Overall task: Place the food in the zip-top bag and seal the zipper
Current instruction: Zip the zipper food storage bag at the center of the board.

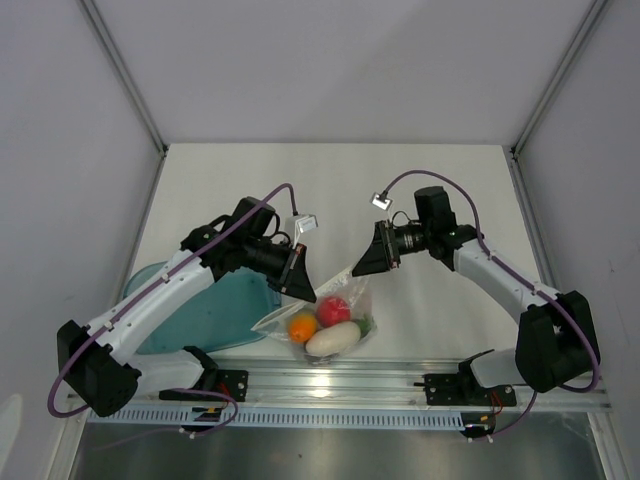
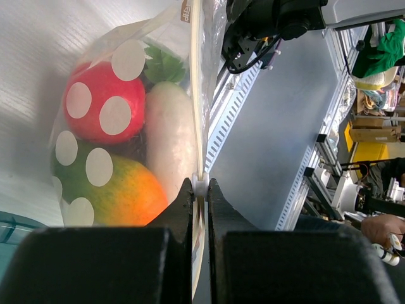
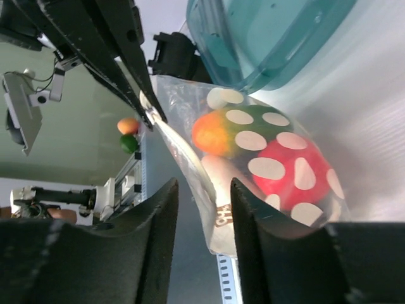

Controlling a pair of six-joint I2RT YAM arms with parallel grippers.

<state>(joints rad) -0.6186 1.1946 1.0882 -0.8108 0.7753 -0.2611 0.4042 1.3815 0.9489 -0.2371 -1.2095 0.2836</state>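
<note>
Nearest the left wrist camera, the left gripper (image 2: 200, 190) has its jaws pressed together on the zipper (image 2: 197, 95), pinching the thin strip edge-on. Behind it hangs the zip-top bag (image 2: 101, 168), already holding the food (image 2: 104, 101): a red round fruit, a white oblong piece (image 2: 169, 139) and an orange-and-green piece (image 2: 130, 196).

The pouch looks like thin, crinkly, slippery film that will sag and fold under the toys' weight, though they are probably light. The closure strip seems the stiffest part, so it is the sensible place to grip. A grip on the bare film would likely slide or crumple.

The right wrist view shows what the left cannot: the right gripper (image 3: 202, 190) has its jaws spread and is holding nothing. The bag's mouth edge runs from the left fingers down toward that gap, and the teal tray (image 3: 272, 38) lies just beyond the pouch. Neither wrist view shows whether the strip is pressed shut along its whole length.

Only the top view gives the layout. The bag lies on the table (image 1: 330, 190) between the two arms, near the front rail and just beside the tray. Its upper edge is raised toward both grippers.
</note>
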